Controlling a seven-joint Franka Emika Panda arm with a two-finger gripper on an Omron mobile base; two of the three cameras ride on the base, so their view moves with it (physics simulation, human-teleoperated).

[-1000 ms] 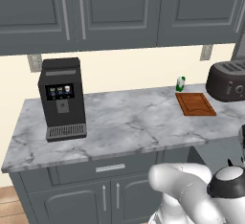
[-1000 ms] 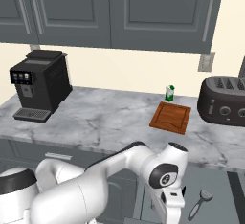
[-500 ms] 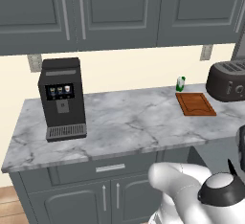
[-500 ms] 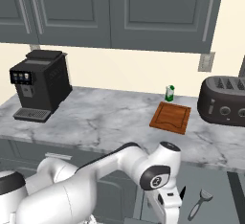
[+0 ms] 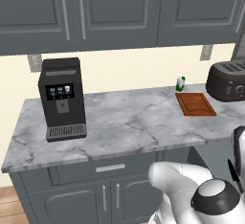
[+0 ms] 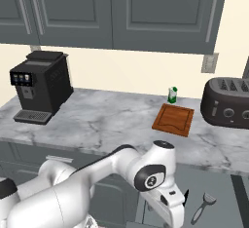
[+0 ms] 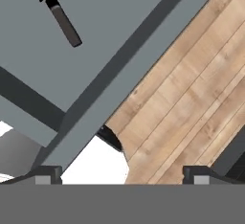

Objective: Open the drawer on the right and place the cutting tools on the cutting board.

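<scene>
Hovering over the open drawer (image 7: pixel 95 50), the gripper (image 7: pixel 119 175) has its jaws wide apart and holds nothing. It looks down across the front wall of the drawer, with the wooden floor (image 7: pixel 191 103) below it. Inside the grey box, ahead of the gripper, lies the black knife (image 7: pixel 60 17); its handle points toward the gripper. At the far edge I see a small grey piece, perhaps the peeler (image 6: pixel 203 207), which in the right base view lies just beside the gripper in the drawer. The tools lie flat on the drawer bottom, so the gripper must come down from above to take one.

Well above and beyond the gripper, on the marble counter (image 5: pixel 119 122), waits the cutting board (image 6: pixel 173 120), bare, between the small green bottle (image 6: pixel 172 95) and the toaster (image 6: pixel 226 100). The coffee machine (image 5: pixel 62 98) is far off.

Compared with half a second ago, the wrist has moved to the left; the things on the counter have not moved.
</scene>
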